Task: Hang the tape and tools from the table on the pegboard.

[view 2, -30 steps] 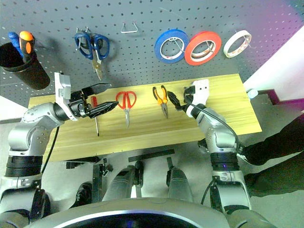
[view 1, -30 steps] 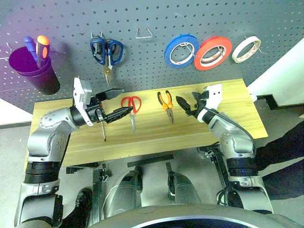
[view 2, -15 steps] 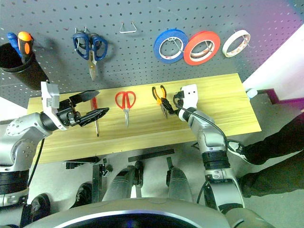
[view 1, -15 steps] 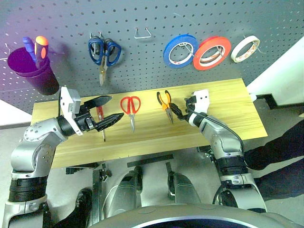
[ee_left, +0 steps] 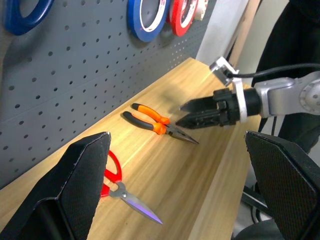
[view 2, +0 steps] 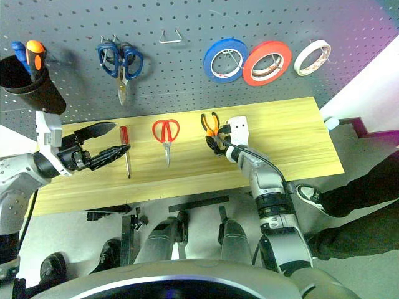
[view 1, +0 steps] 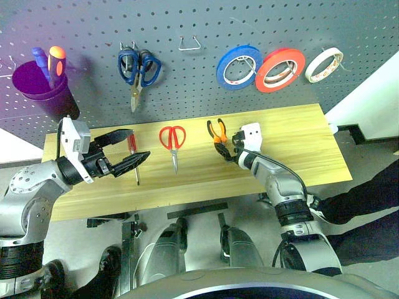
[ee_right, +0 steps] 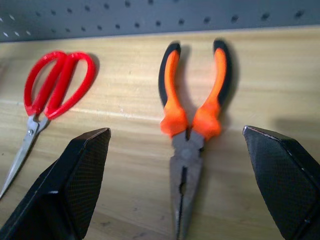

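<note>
**Right gripper drops onto the pliers as the left pulls aside**

Since a second ago the right gripper (view 1: 229, 151) has sunk from above the table (view 1: 299, 140) to the pliers (view 1: 217, 133) at centre frame, while the left gripper (view 1: 128, 149) has drawn back toward the left edge, away from the red-handled scissors (view 1: 173, 139). Both grippers stand spread and empty. In the right wrist view the pliers (ee_right: 192, 125) lie flat between the wide fingers, handles toward the pegboard (view 1: 187, 81), nose toward the camera. The screwdriver (view 1: 133, 152) lies just beside the left fingertips. The white tape (view 1: 323, 64) already hangs at the upper right of the board. The pliers look stiff steel, likely the heaviest piece; the rubbery orange handles should grip well. Pinching across both handles near the pivot would leave their splayed ends free for a hook
</note>
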Controlling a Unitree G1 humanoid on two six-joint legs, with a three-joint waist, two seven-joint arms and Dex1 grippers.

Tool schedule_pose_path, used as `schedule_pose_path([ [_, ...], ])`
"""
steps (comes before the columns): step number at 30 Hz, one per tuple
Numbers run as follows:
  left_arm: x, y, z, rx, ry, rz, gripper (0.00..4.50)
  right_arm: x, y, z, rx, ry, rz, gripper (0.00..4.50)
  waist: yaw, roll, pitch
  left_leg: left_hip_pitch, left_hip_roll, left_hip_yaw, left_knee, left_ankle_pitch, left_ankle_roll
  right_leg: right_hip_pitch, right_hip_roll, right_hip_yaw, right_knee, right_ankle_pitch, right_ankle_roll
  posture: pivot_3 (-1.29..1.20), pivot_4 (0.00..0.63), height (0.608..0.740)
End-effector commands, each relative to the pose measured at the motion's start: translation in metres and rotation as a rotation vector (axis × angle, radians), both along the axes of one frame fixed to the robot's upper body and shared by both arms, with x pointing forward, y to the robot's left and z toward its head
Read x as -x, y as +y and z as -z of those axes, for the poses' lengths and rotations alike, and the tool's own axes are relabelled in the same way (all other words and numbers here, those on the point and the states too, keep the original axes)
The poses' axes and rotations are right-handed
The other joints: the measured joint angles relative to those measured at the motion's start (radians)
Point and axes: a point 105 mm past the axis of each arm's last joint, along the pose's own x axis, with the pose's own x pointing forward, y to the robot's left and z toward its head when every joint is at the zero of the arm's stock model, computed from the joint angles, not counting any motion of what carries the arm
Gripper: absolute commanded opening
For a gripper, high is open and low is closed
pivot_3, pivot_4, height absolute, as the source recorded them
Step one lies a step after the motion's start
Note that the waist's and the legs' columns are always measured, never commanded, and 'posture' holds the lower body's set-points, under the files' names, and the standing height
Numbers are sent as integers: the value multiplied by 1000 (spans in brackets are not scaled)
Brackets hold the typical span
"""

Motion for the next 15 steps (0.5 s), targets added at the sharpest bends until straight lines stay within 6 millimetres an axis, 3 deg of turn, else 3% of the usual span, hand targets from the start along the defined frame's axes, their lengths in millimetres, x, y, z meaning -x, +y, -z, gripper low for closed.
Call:
schedule_pose_path([
  [1,5,-3,-12,4,-44,16,4500,-6,8,-5,13,-23,-5,4450,0,0,0,0,0,0,0,0,0,0,0,0,0,0,0,28,330,740],
  [15,7,-2,-11,7,-36,15,4500,-27,14,-9,75,-32,37,4450,1,0,0,0,0,0,-2,0,0,-1,0,0,0,0,0,40,337,740],
])
